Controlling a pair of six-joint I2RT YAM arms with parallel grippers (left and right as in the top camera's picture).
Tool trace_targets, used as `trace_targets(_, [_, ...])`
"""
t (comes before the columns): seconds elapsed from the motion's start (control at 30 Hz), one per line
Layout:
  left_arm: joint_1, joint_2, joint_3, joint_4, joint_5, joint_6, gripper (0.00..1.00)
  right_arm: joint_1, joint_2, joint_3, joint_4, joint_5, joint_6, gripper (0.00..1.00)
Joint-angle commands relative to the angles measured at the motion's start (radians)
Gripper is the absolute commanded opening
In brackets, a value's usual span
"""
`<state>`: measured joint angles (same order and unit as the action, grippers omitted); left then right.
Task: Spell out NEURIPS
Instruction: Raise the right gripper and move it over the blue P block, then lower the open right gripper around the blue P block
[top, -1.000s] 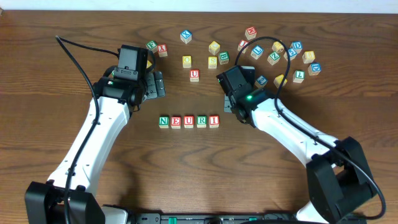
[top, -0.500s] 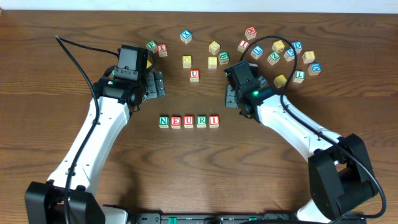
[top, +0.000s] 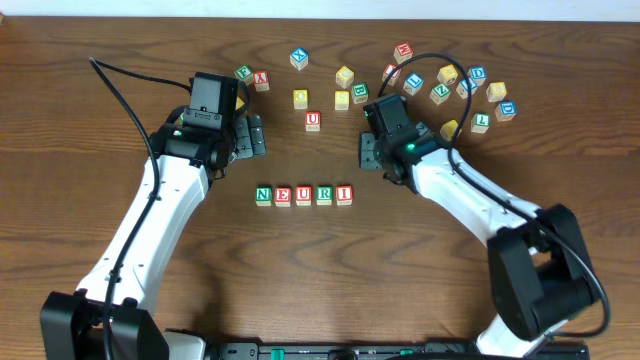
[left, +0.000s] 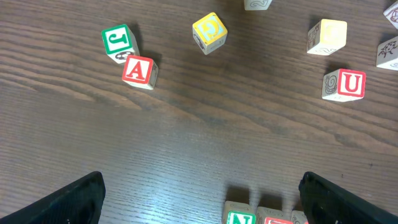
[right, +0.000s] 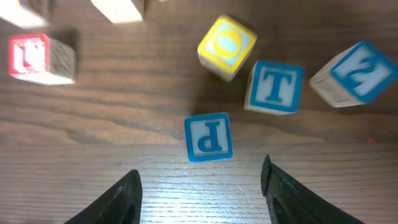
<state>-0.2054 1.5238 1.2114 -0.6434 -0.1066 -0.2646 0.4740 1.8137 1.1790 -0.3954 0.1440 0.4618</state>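
Now the right gripper sits away from the row of wooden letter cubes N-E-U-R-I. Its jaws are parted and empty, with the blue-faced wooden P cube just ahead between the fingers. Likely P is next. The left gripper is wide open and idle.

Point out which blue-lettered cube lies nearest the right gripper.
The blue P cube, just ahead of the open right gripper; the blue T cube and blue 2 cube lie farther off.

Bare bench lies between the right tool and the blue P cube; T cube and yellow cube crowd behind it.
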Motion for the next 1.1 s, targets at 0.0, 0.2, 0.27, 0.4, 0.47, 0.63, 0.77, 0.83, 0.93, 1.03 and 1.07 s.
trace_targets(0.0, [0.002,-0.018,0.031,0.000,-0.002,0.002,0.98,-0.019,0.054,0.018,-0.002,-0.032,-0.034,0.57])
trace_targets(0.2, [0.002,-0.018,0.031,0.000,-0.002,0.002,0.98,-0.024,0.061,0.018,0.009,-0.030,-0.048,0.56])
trace_targets(0.27, [0.002,-0.018,0.031,0.000,-0.002,0.002,0.98,-0.024,0.061,0.018,0.019,-0.030,-0.053,0.55])
trace_targets(0.4, [0.002,-0.018,0.031,0.000,-0.002,0.002,0.98,-0.023,0.061,0.018,0.044,-0.031,-0.079,0.54])
trace_targets(0.47, [0.002,-0.018,0.031,0.000,-0.002,0.003,0.98,-0.023,0.061,0.018,0.048,-0.029,-0.086,0.54])
trace_targets(0.63, [0.002,-0.018,0.031,0.000,-0.002,0.002,0.98,-0.023,0.065,0.018,0.050,-0.014,-0.086,0.53])
trace_targets(0.77, [0.002,-0.018,0.031,0.000,-0.002,0.003,0.98,-0.023,0.071,0.018,0.053,-0.004,-0.090,0.52])
trace_targets(0.83, [0.002,-0.018,0.031,0.000,-0.002,0.002,0.98,-0.023,0.072,0.018,0.056,-0.004,-0.090,0.51])
trace_targets(0.93, [0.002,-0.018,0.031,-0.001,-0.002,0.002,0.98,-0.023,0.072,0.018,0.064,-0.003,-0.090,0.50])
trace_targets(1.03, [0.002,-0.018,0.031,0.000,-0.002,0.002,0.98,-0.023,0.072,0.018,0.065,0.002,-0.090,0.50])
trace_targets(1.07, [0.002,-0.018,0.031,0.000,-0.002,0.002,0.98,-0.023,0.075,0.018,0.065,0.008,-0.090,0.50])
